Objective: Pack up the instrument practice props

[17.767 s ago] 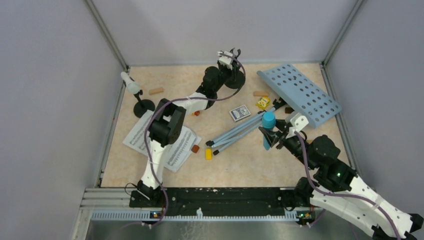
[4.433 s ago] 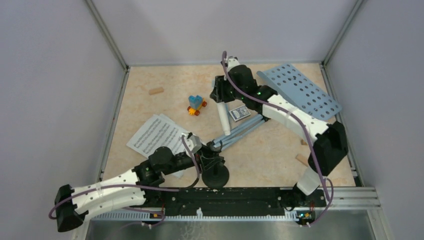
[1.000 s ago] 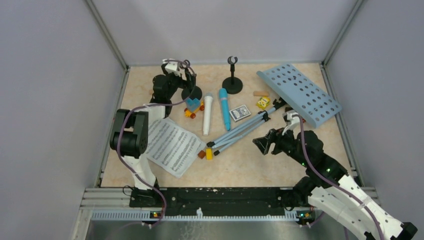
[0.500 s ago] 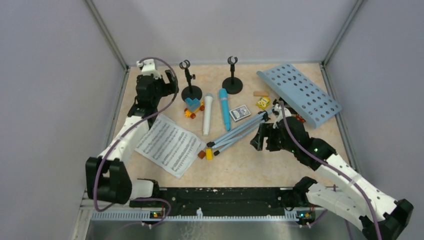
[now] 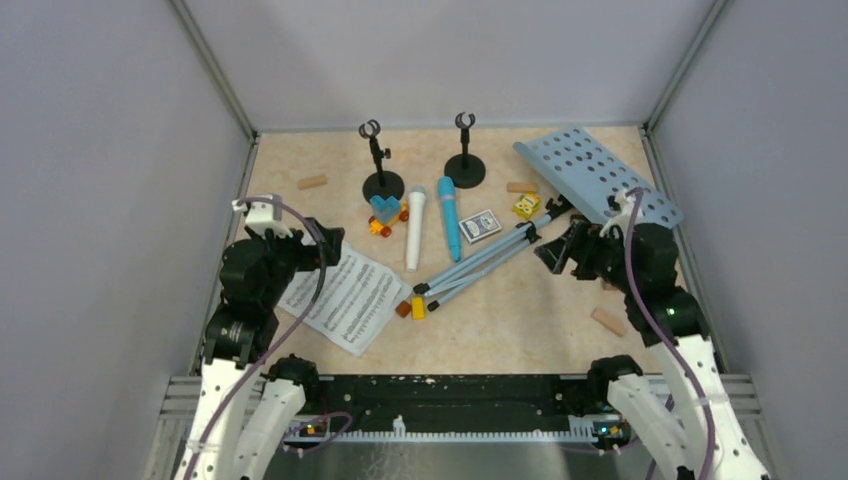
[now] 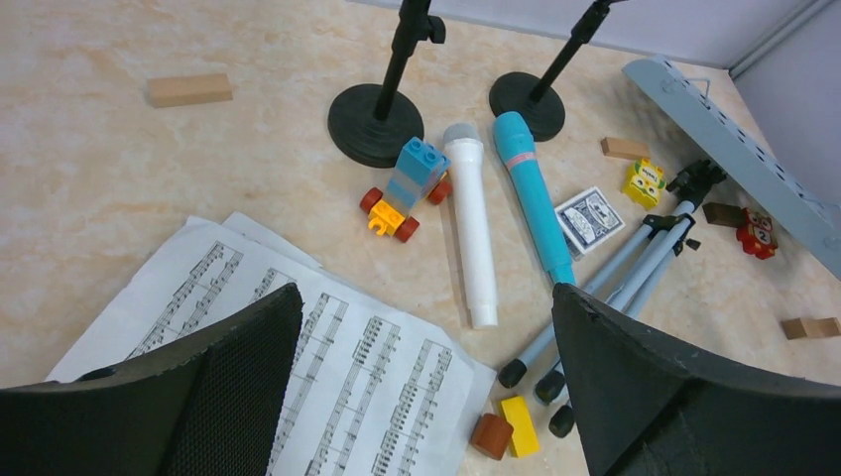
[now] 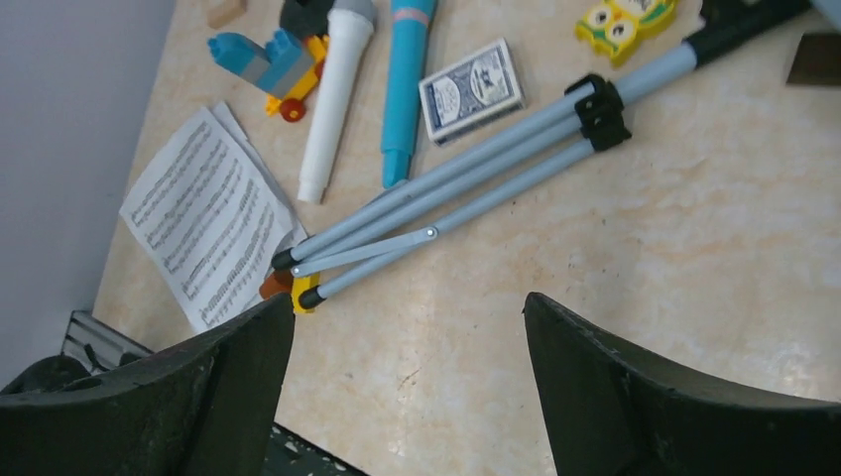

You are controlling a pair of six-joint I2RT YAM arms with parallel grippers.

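1. Two arms hung over the table (image 5: 520,330): your left gripper (image 5: 322,250) and right gripper (image 5: 562,250) both had jaws spread wide, holding nothing.
2. Your sheet-music pages (image 5: 340,295) lay flat beside the left gripper; thin and limp, they probably needed pinching at a free edge.
3. Your music rack (image 5: 600,188) lay tipped at far right; it looked stiff and light, and its folded tripod legs (image 5: 480,258) offered the surest hold.

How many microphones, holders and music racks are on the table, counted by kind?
Microphones: 2, the white microphone and the blue microphone
Holders: 2, the left holder and the right holder
Music rack: 1
Total: 5
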